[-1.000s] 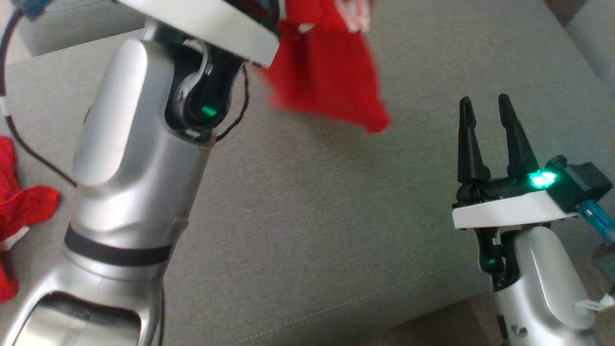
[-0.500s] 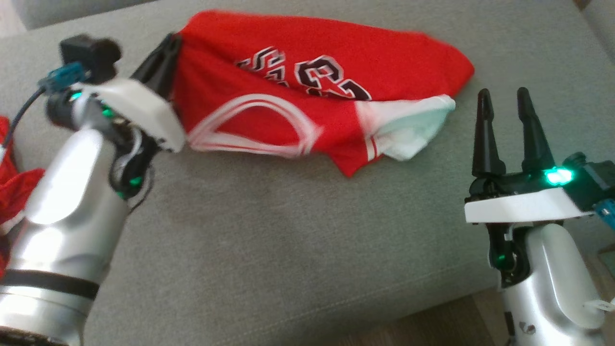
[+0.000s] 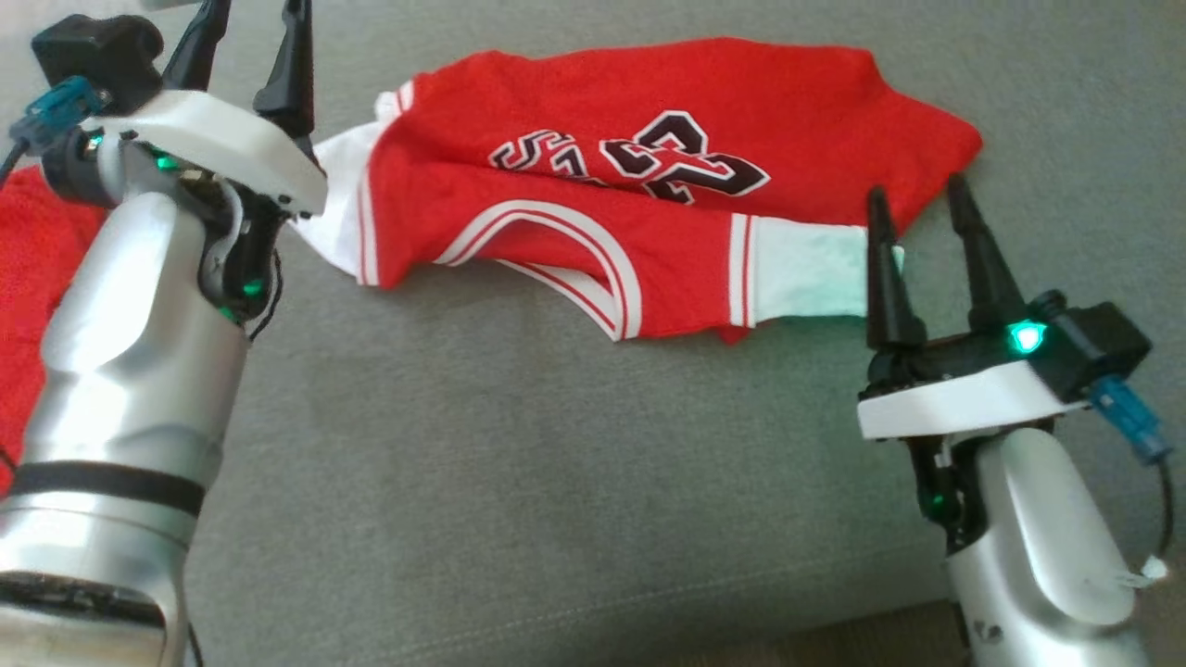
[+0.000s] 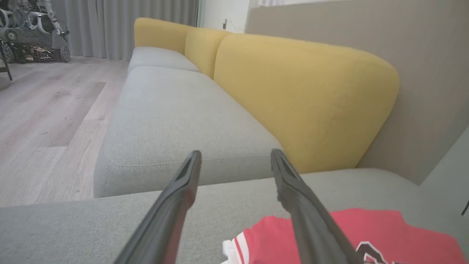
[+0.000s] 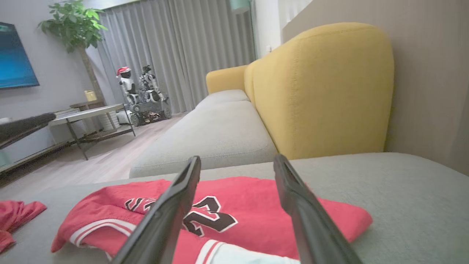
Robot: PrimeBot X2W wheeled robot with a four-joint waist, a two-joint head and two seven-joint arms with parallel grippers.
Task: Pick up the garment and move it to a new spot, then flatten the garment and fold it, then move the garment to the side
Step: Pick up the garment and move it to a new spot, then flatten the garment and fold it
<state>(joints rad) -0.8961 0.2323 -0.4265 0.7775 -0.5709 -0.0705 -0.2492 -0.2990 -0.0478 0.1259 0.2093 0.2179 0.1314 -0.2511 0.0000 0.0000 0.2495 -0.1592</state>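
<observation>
The garment (image 3: 686, 241) is a red jersey with short white sleeves and white bands. It lies crumpled and partly folded over itself near the far edge of the grey sofa seat (image 3: 556, 482). On its chest is the number "23" (image 5: 209, 217) in black with a white outline. The letters beside it are caught in a fold and I cannot read them.

The left hand (image 3: 255, 18) is raised at the far left corner of the seat, above the white left end of the garment. Its two fingers are spread wide and hold nothing. The right hand (image 3: 915, 190) stands near the front right part of the seat and points to the garment's right end, also wide apart and empty. One finger overlaps the white panel in the head view, and I cannot tell if it touches.

A second red cloth (image 3: 37, 278) lies at the left edge of the seat. A yellow backrest (image 5: 318, 91) rises behind the garment.
</observation>
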